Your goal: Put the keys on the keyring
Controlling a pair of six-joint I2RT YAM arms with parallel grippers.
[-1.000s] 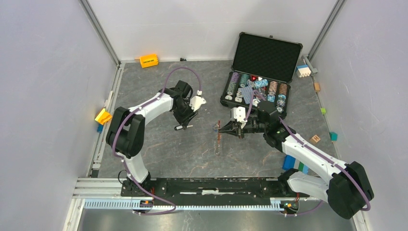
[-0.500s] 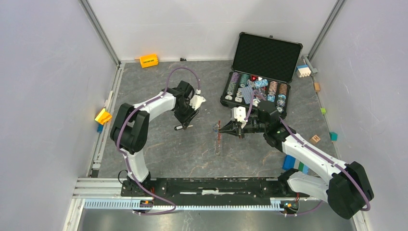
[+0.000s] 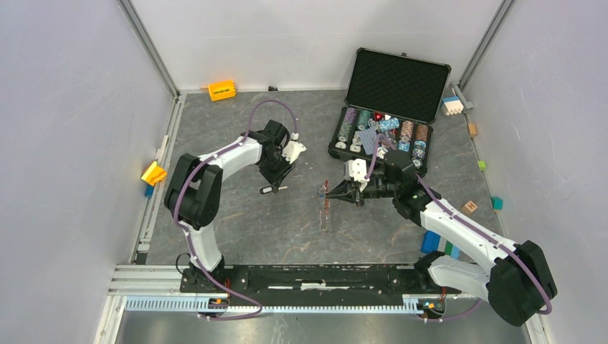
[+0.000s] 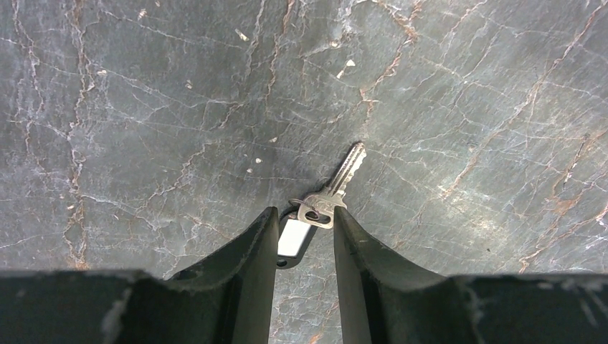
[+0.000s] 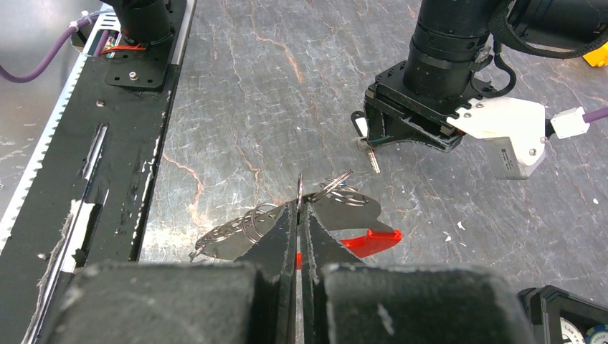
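A small silver key (image 4: 338,185) lies flat on the grey table, with a white tag (image 4: 290,238) at its head. My left gripper (image 4: 305,223) stands open, pointing down over it, with the tag and the key's head between its fingertips. In the top view this gripper (image 3: 275,182) is left of centre. My right gripper (image 5: 299,206) is shut on the thin silver ring of the keyring (image 5: 331,188). The ring's chain loops (image 5: 244,221) and red fob (image 5: 371,241) hang below it. In the top view the keyring (image 3: 326,209) hangs at the table's middle.
An open black case (image 3: 391,86) of poker chips stands at the back right, just behind my right arm. An orange block (image 3: 221,90) lies by the back wall. A yellow piece (image 3: 153,173) lies at the left edge, and small coloured blocks (image 3: 496,203) along the right.
The left arm's elbow has shifted slightly while its gripper stays over the key. The right gripper and the keyring have not moved.
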